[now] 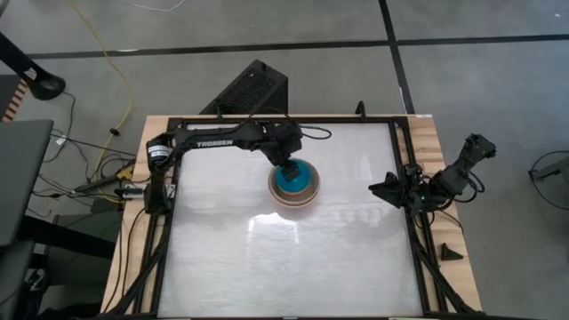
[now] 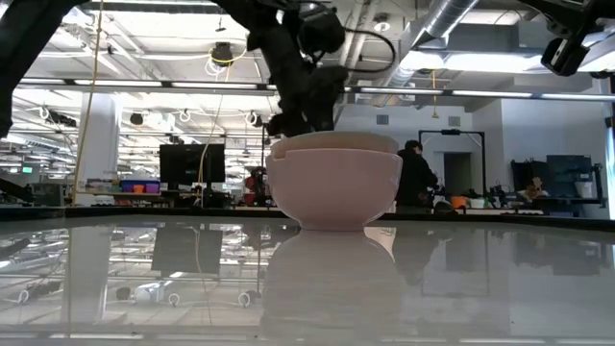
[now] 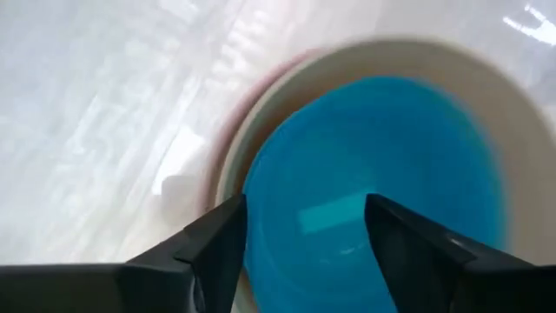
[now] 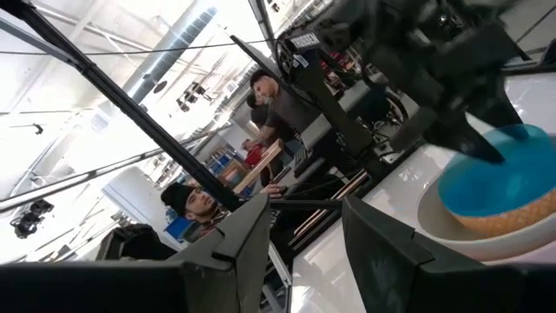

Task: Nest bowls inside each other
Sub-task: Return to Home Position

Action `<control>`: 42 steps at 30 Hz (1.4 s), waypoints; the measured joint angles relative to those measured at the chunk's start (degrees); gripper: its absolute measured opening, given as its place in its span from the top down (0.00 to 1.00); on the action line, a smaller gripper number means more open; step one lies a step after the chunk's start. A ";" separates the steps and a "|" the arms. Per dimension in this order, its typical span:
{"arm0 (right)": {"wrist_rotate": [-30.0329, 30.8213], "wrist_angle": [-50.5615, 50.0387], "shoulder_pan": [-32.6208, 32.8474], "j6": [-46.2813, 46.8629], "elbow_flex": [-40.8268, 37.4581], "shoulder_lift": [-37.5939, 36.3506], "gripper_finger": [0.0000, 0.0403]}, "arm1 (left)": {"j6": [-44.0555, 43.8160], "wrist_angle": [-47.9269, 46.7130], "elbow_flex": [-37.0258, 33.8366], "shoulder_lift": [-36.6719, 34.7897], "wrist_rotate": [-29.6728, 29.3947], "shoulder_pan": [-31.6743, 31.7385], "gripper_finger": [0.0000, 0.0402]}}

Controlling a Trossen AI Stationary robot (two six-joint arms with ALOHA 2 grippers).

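The bowls stand nested in one stack (image 1: pixel 294 185) at the table's middle. A teal-blue bowl (image 3: pixel 391 174) sits innermost, inside a grey-beige bowl (image 3: pixel 521 148), with a salmon-pink rim (image 3: pixel 228 130) showing outside that. In the low view the outermost, pale pinkish bowl (image 2: pixel 333 187) rests by its base on the table. My left gripper (image 3: pixel 304 226) hangs open just above the teal-blue bowl, slanting down from the table's far left side (image 1: pixel 287 169). My right gripper (image 1: pixel 378 188) waits open at the table's right edge, its fingers (image 4: pixel 252 235) apart and holding nothing. My left gripper stands open over the teal-blue bowl's rim (image 4: pixel 486 161), fingers slanting down from the far left. I cannot tell whether a fingertip touches that rim. The bowl sits level inside the stack.
A black frame (image 1: pixel 404 178) runs round the white tabletop. Bare table lies on the near side and to the left and right of the stack. People show in the room beyond the table (image 4: pixel 278 100), away from the arms.
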 joint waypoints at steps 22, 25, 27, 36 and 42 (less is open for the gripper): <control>-25.37 25.06 -23.16 4.25 0.02 30.48 0.60 | 1.35 8.46 -5.78 -19.74 -11.31 0.24 0.51; -30.74 30.36 -26.24 4.69 0.00 37.02 0.69 | 0.22 11.61 -13.21 -26.06 -13.55 0.24 0.53; -32.97 34.58 -27.55 4.14 0.81 41.16 0.77 | -1.39 14.74 -19.55 -31.08 -13.89 0.24 0.54; -36.82 36.68 -30.09 0.12 9.41 59.58 0.93 | -12.74 26.97 -43.88 -52.02 -15.21 -0.54 0.58; -40.15 38.09 -31.08 1.04 15.04 71.18 0.95 | -14.09 27.05 -47.77 -59.00 -17.05 -1.33 0.58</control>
